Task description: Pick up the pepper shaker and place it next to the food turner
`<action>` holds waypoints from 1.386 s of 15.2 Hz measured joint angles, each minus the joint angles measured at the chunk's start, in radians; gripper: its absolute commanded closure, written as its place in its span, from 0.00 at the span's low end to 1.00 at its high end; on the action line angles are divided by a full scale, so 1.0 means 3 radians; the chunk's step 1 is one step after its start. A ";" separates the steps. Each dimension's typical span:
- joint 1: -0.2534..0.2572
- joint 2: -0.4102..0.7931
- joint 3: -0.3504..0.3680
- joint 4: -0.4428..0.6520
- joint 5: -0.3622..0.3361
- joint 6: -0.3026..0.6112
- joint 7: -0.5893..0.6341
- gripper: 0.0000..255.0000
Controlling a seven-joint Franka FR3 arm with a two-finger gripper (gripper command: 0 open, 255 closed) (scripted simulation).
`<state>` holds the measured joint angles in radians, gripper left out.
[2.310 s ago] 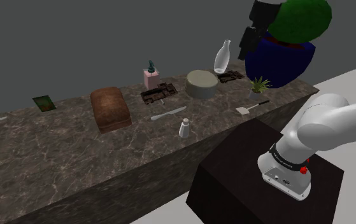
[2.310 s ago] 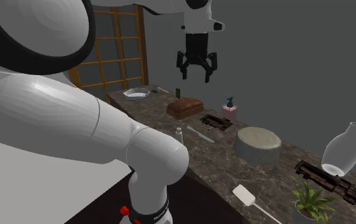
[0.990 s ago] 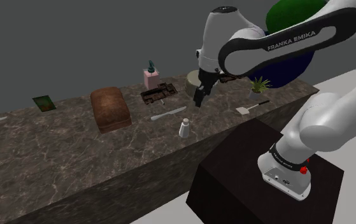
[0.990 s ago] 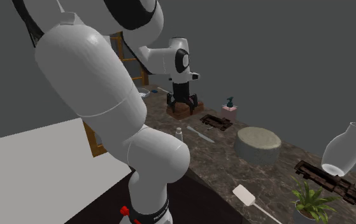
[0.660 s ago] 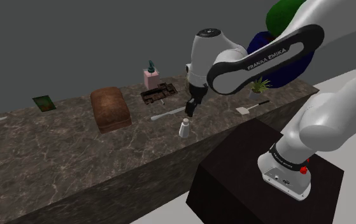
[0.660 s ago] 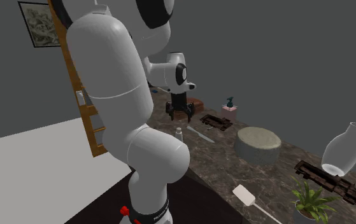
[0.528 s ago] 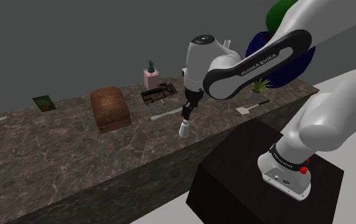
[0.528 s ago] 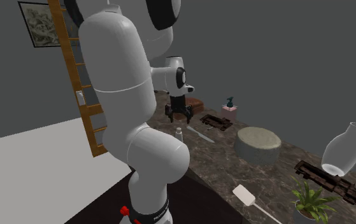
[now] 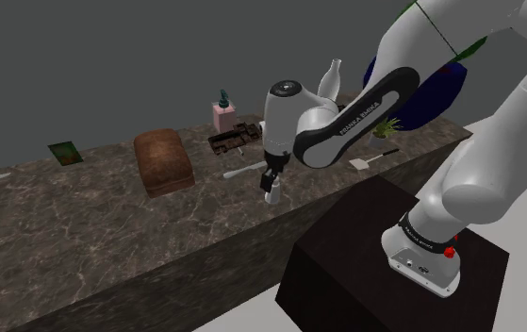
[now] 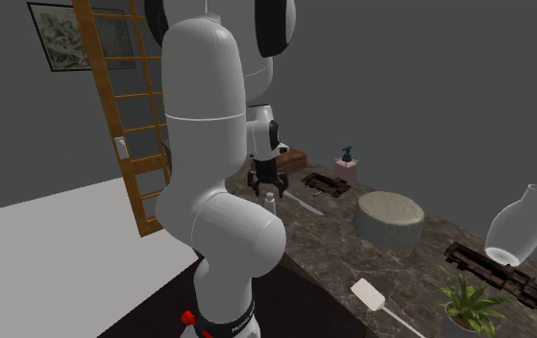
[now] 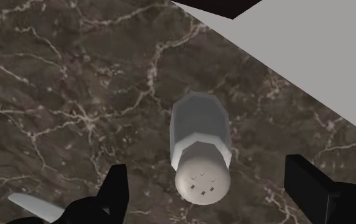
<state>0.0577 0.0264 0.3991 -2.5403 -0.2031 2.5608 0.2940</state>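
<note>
My gripper (image 11: 209, 184) hung over the white pepper shaker (image 11: 200, 149), fingers spread wide and touching nothing. The shaker stood upright close to the marble counter's (image 9: 82, 226) near edge. Open stone lay between it and the food turner (image 10: 372, 296), far to the second exterior view's right.

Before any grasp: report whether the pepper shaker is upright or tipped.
Upright. The pepper shaker stands on the counter, its holed cap facing up between the open fingers.
</note>
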 measured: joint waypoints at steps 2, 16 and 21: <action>-0.0006 0.0090 -0.0017 -0.0023 -0.0100 0.0100 0.0073 0.00; -0.0005 0.0169 -0.0033 -0.0009 -0.0180 0.0157 0.0130 1.00; -0.0008 0.0149 -0.0030 -0.0009 -0.0158 0.0139 0.0110 1.00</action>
<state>0.0553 0.0711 0.3901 -2.5431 -0.2505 2.6026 0.3269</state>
